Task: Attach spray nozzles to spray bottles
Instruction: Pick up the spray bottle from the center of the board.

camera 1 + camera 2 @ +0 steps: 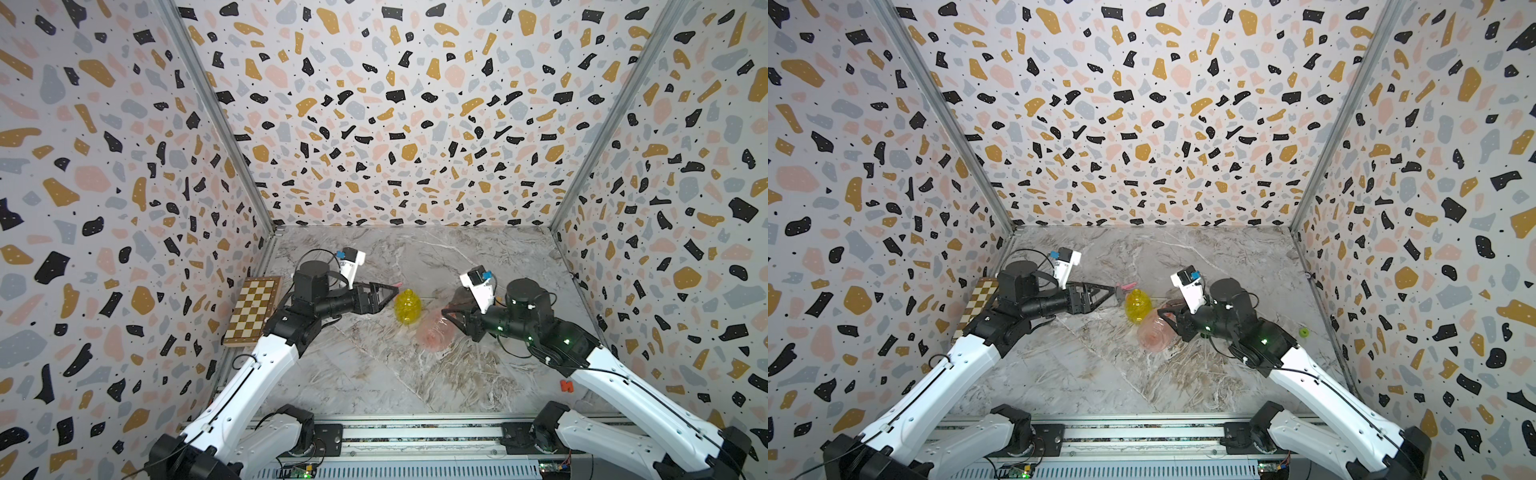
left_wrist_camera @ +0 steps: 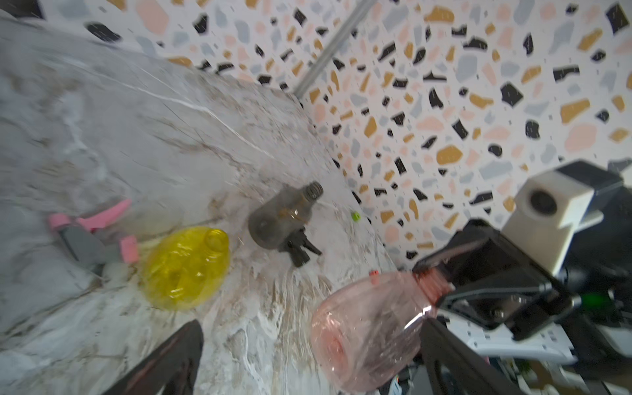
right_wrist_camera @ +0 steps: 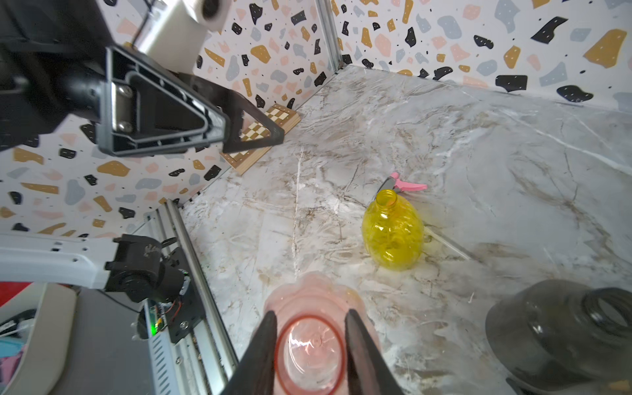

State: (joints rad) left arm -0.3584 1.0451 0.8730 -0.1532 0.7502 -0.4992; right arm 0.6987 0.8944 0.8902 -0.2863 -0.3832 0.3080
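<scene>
Glossy veined marble tabletop (image 1: 374,374). Black left gripper (image 1: 386,296), jaws spread, empty, at 9 o'clock of the yellow bottle (image 1: 407,306) — translucent, bulbous, upright. Black right gripper (image 3: 309,328) clamps the threaded neck of the pink bottle (image 1: 434,334), at 4 o'clock. Grey pink-trigger nozzle (image 2: 92,232) — 11 o'clock.

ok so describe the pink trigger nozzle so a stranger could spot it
On the marble table, find the upright yellow bottle near the middle. The nozzle lies flat just behind it, toward the back wall. Grey body with a pink trigger, unlike the all-black nozzle nearby.
</scene>
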